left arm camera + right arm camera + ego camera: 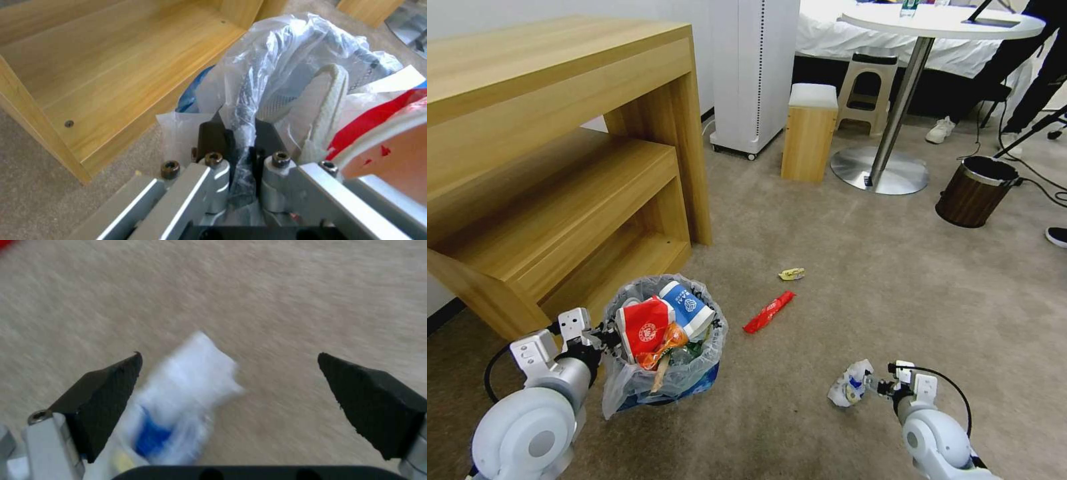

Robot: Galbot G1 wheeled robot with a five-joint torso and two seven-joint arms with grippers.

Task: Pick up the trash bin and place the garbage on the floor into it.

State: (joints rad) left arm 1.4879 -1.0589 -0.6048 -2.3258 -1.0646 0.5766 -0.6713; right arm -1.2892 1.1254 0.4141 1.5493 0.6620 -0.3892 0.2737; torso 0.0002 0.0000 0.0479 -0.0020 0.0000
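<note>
The trash bin [664, 373], a small round bin lined with a clear crinkled bag, sits low by the wooden shelf, packed with a red-and-white cup, a blue-and-white cup and other litter. My left gripper [608, 335] is shut on its left rim. In the left wrist view that gripper [240, 133] pinches the bag-covered rim [249, 100]. On the carpet lie a red wrapper [769, 311], a small yellow wrapper [792, 274] and a crumpled white-and-blue wrapper [849, 383]. My right gripper [872, 385] is open just beside the white wrapper [186, 396], which lies below its fingers [106, 396].
A two-step wooden shelf [560, 200] stands close on the left of the bin. Farther off are a brown wood-look bin [975, 190], a round table's metal base [880, 170], a wooden stool [808, 130] and a white unit [754, 67]. Open carpet lies ahead.
</note>
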